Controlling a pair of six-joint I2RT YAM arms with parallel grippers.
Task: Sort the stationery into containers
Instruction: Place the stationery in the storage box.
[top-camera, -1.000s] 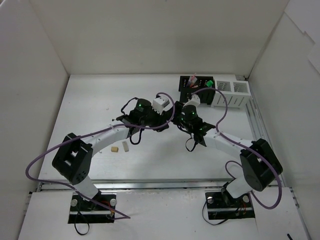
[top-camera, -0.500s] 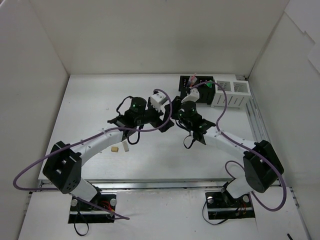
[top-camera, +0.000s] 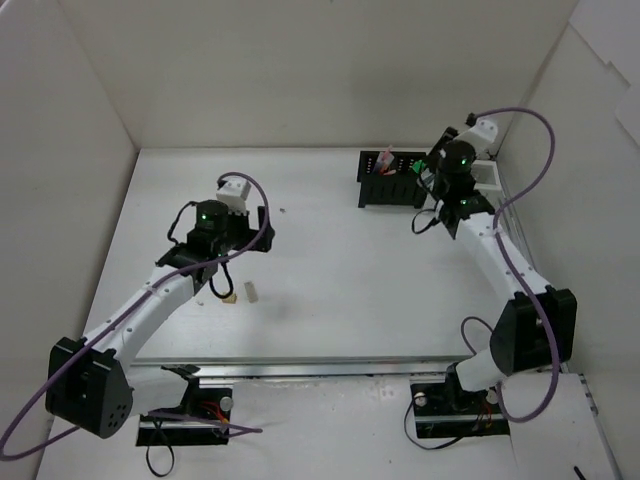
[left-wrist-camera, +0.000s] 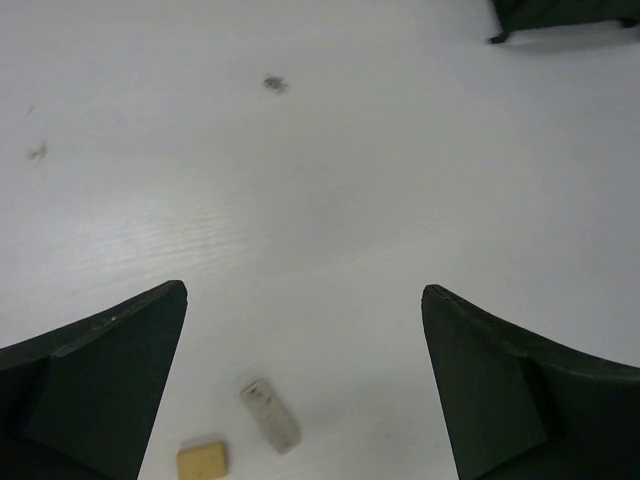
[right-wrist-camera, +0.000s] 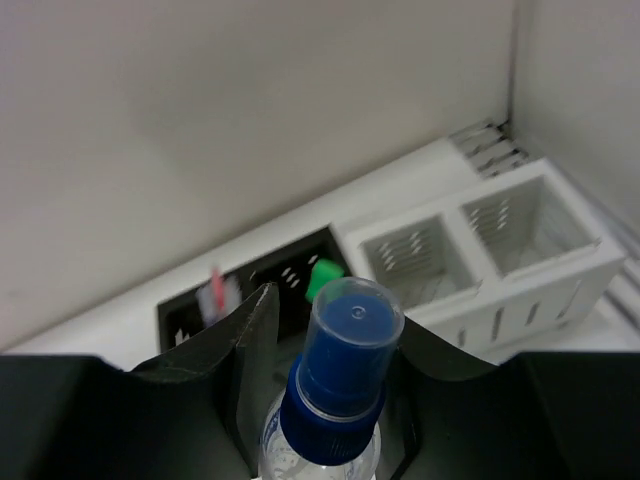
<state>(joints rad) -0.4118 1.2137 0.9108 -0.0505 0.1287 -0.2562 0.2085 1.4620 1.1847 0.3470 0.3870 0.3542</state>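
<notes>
My right gripper is shut on a clear bottle with a blue cap, held upright. It hangs just in front of the black organiser and the two white bins. A green cap and a red pen stick out of the organiser. From above, the right gripper covers part of the white bins beside the organiser. My left gripper is open and holds nothing. It hovers over a white eraser and a tan eraser.
White walls close in the table on three sides. A metal rail runs along the right edge by the bins. A small dark speck marks the table surface. A corner of the organiser shows at the top right of the left wrist view.
Both grippers stood close together at mid-table. The left one has opened and swung back left over the erasers. The right one has gone to the back right, over the containers.
</notes>
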